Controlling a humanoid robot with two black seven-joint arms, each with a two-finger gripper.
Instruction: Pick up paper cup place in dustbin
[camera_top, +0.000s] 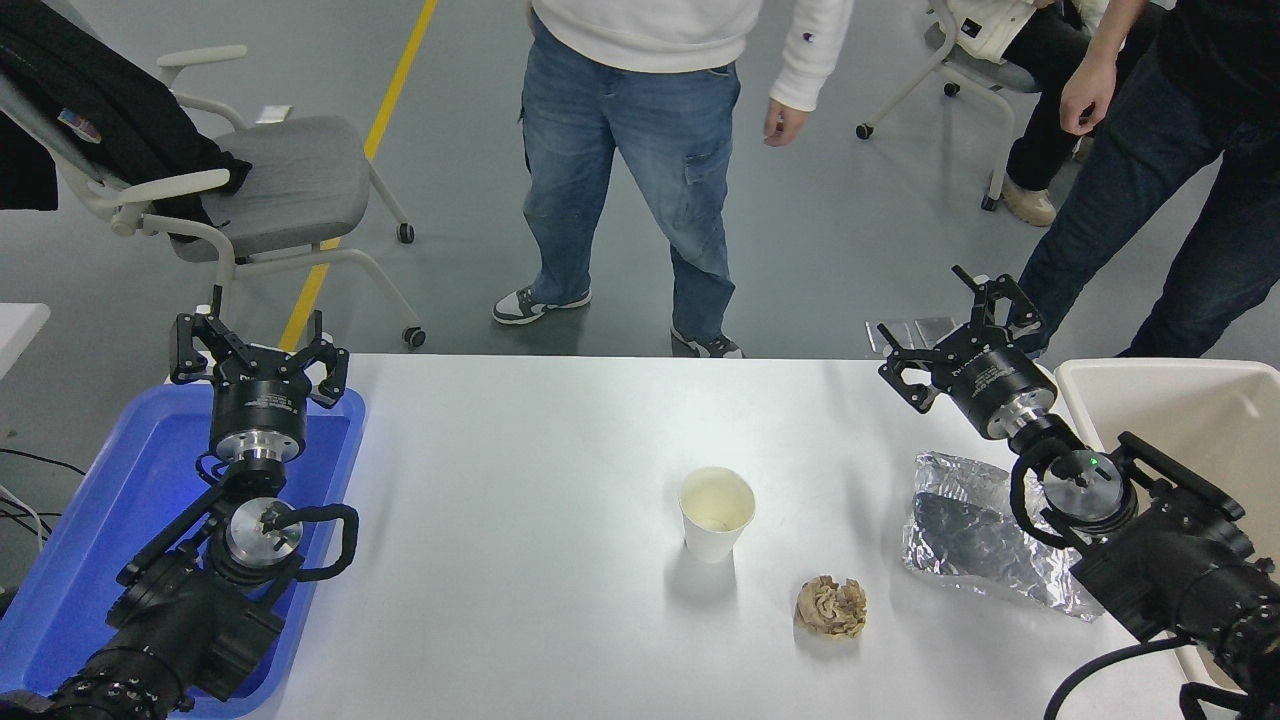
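The paper cup (716, 512) stands upright near the middle of the white table (520, 520), white with a pale yellowish inside. The cream dustbin (1190, 420) sits at the table's right edge, partly hidden by my right arm. My right gripper (955, 335) is open and empty, raised near the table's far edge, to the right of and beyond the cup and just left of the dustbin. My left gripper (258, 352) is open and empty, parked over the blue tray (90, 520) at the lower left.
A crumpled brown paper ball (832, 606) lies in front of and right of the cup. A sheet of crumpled foil (985, 535) lies beside my right arm. Two people stand beyond the far edge. An office chair (240, 190) stands at the back left.
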